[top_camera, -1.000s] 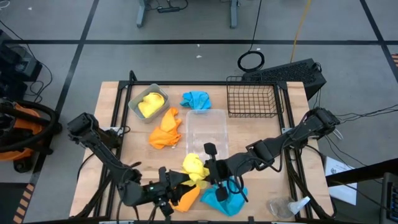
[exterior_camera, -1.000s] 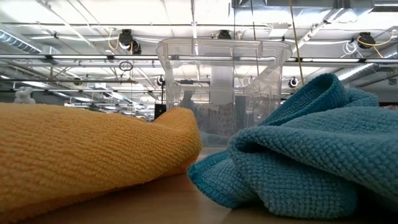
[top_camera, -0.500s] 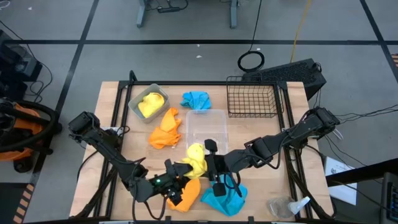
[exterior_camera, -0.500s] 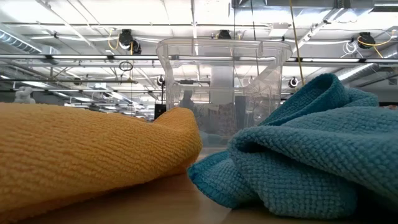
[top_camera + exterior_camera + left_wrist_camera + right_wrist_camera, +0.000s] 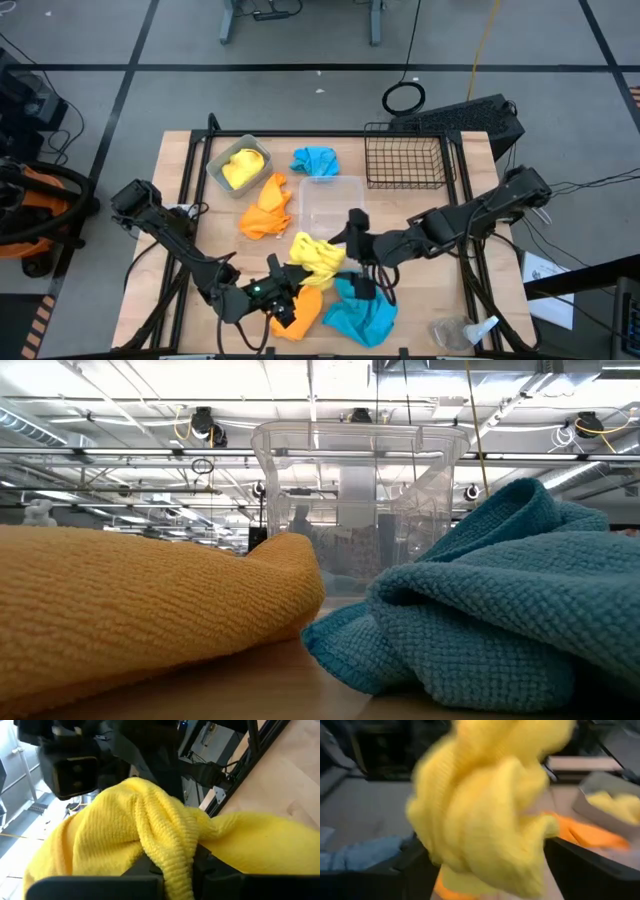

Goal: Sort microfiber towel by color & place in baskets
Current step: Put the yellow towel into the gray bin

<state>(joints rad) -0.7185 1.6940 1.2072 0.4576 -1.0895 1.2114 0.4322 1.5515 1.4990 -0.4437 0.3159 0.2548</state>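
Since a second ago the loose yellow towel [image 5: 318, 258] has changed hands: the right gripper [image 5: 352, 243], then clamped on it, has drawn back toward the clear plastic tub [image 5: 333, 210], while the left gripper [image 5: 290, 283], then wide, has come up under the cloth and closed. Left to right in the high view: grey metal bin [image 5: 238, 164] at the far left of the table [image 5: 178, 170] with the other yellow towel [image 5: 243, 166] inside it; an orange towel [image 5: 266, 211] lying loose just beside the bin; a second orange towel [image 5: 303, 314] at the near edge beneath the left arm. Left gripper pinched tight on a fold of the loose yellow towel, the cloth bunched between its two dark fingers [image 5: 145, 865] in the left wrist view. The towel hangs above the tabletop between the two grippers, at the near end of the tub. Right gripper spread wide with nothing gripped; the yellow cloth fills its wrist view, between the fingers [image 5: 415, 865] but not pinched. One blue towel [image 5: 316, 160] lies at the far side between bin and black wire basket [image 5: 405, 160], just beyond the tub; the other blue towel [image 5: 362, 314] sits crumpled at the near edge, right of the orange one. Clear plastic wrapper [image 5: 462, 332] at the near right corner. Low view shows only orange and blue cloth up close, the tub behind them.
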